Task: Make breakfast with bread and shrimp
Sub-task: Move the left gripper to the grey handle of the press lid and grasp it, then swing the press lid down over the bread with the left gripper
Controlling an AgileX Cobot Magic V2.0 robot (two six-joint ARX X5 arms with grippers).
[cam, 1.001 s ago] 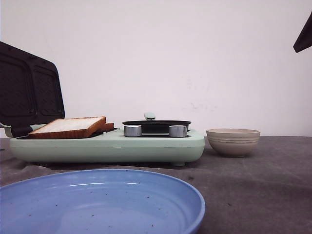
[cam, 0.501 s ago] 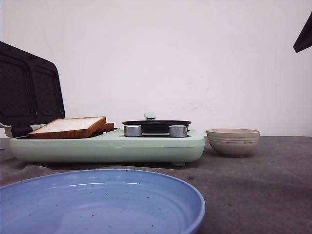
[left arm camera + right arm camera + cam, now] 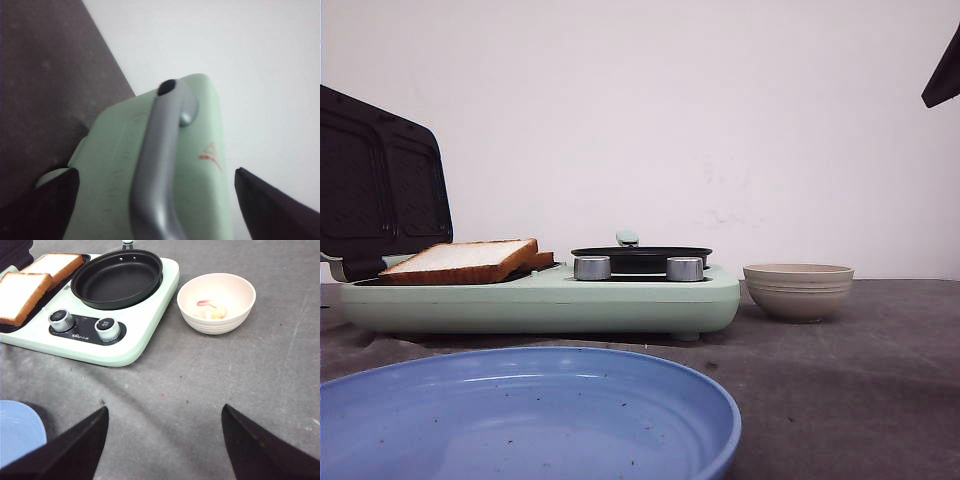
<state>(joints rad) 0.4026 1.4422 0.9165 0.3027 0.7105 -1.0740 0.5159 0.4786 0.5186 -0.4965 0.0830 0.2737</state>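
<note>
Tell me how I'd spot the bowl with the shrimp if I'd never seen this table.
Find the mint-green cooker with two silver knobs on the grey table. Beside its black pan, apart from the cooker, stands a small beige bowl with something pale pink inside. The only other dish is a wide blue plate.

Count check: two bread slices (image 3: 22,290) on the one mint-green breakfast maker (image 3: 135,342), one black frying pan (image 3: 117,277), two silver knobs (image 3: 108,328), one beige bowl (image 3: 216,302), one blue plate (image 3: 520,420).
</note>
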